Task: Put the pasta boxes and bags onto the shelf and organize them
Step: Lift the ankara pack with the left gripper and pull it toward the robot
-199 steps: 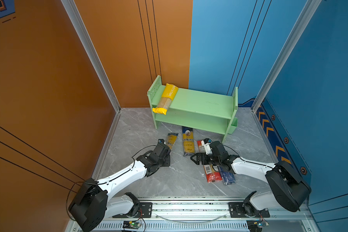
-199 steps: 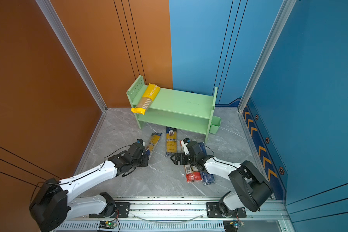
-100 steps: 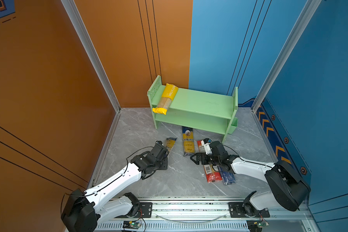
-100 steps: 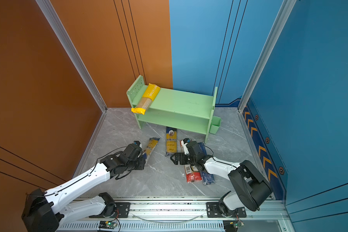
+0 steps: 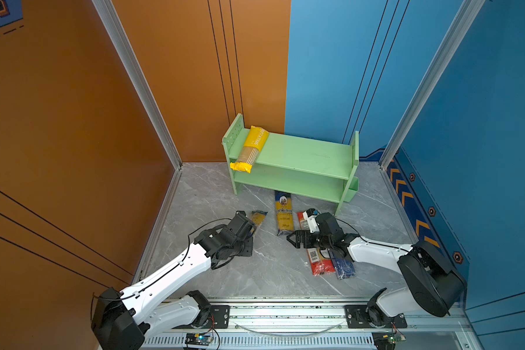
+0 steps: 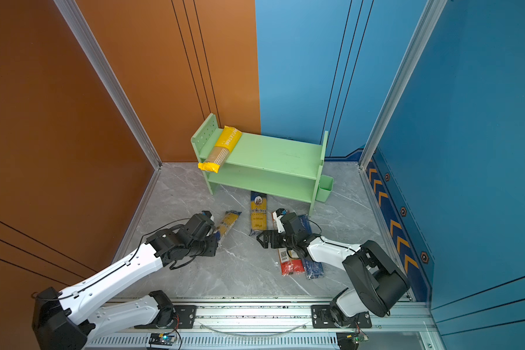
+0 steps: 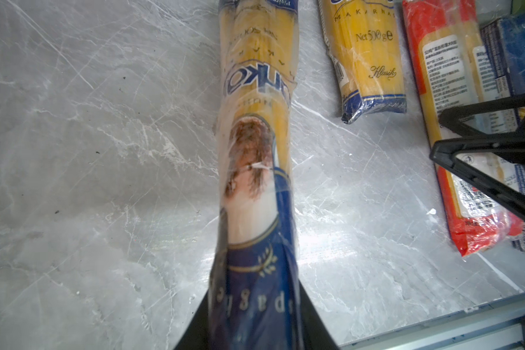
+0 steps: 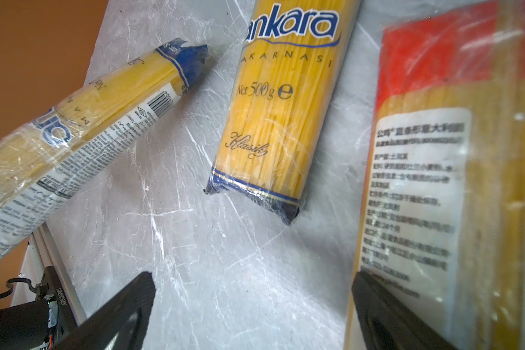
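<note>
My left gripper is shut on the near end of a blue-and-yellow ankara pasta pack, which slants away over the grey floor. A second ankara pack lies flat in front of the light green shelf. A yellow pack rests on the shelf's top tier at its left end. My right gripper stands open and holds nothing, beside a red-ended pack and a dark blue pack.
A small green bin hangs on the shelf's right side. Orange and blue walls close in the floor on three sides. A metal rail runs along the near edge.
My left arm has drawn back slightly toward the near left with the ankara pack still in its grip. The right arm has not moved.
</note>
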Robot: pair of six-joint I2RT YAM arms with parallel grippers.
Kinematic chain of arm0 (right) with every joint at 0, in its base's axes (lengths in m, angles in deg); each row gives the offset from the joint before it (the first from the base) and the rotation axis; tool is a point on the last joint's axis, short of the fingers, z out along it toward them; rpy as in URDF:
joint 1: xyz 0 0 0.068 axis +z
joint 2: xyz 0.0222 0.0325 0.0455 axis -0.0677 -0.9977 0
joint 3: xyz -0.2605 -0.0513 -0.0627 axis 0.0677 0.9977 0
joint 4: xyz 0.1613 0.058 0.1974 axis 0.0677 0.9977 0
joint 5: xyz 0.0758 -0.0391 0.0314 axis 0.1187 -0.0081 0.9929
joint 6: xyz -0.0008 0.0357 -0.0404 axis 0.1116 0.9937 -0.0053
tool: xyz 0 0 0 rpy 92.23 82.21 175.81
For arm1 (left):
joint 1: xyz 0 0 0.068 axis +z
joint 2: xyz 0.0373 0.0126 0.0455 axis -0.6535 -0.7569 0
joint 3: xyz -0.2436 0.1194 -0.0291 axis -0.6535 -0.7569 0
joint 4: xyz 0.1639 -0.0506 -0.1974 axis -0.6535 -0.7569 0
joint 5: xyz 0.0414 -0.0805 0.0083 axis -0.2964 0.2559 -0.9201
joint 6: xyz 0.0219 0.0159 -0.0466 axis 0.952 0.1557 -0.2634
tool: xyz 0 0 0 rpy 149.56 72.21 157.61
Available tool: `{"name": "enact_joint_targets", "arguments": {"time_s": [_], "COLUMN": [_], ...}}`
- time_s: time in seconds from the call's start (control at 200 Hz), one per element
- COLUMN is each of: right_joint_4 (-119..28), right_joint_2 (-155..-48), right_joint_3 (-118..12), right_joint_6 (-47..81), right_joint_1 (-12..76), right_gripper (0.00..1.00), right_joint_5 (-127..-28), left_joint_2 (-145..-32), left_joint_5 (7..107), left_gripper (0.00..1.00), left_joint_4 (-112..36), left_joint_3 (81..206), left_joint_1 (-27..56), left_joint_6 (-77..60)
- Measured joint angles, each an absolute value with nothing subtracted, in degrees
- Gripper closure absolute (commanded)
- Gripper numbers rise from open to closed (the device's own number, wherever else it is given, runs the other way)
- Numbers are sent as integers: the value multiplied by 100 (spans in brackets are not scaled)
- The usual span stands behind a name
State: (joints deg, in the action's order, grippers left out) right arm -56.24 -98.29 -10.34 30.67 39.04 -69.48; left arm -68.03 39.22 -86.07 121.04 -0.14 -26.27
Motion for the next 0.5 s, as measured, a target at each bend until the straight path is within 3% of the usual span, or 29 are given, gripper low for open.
{"name": "enact_joint_targets", "arguments": {"time_s": [0.501], "right_joint_4": [-5674], "right_joint_2": [-9884], "right_joint_3": [-1054], "right_joint_6": [3067], "right_joint_1": [3912], "right_gripper": [0], "right_joint_5": [-6946], "left_joint_2": [-6558], "left_joint_5": [3730], "left_gripper": [100], "left_joint_4": [-9118], "left_joint_3": [12722], "left_joint_1": [-217], "left_joint_6": [-2608]}}
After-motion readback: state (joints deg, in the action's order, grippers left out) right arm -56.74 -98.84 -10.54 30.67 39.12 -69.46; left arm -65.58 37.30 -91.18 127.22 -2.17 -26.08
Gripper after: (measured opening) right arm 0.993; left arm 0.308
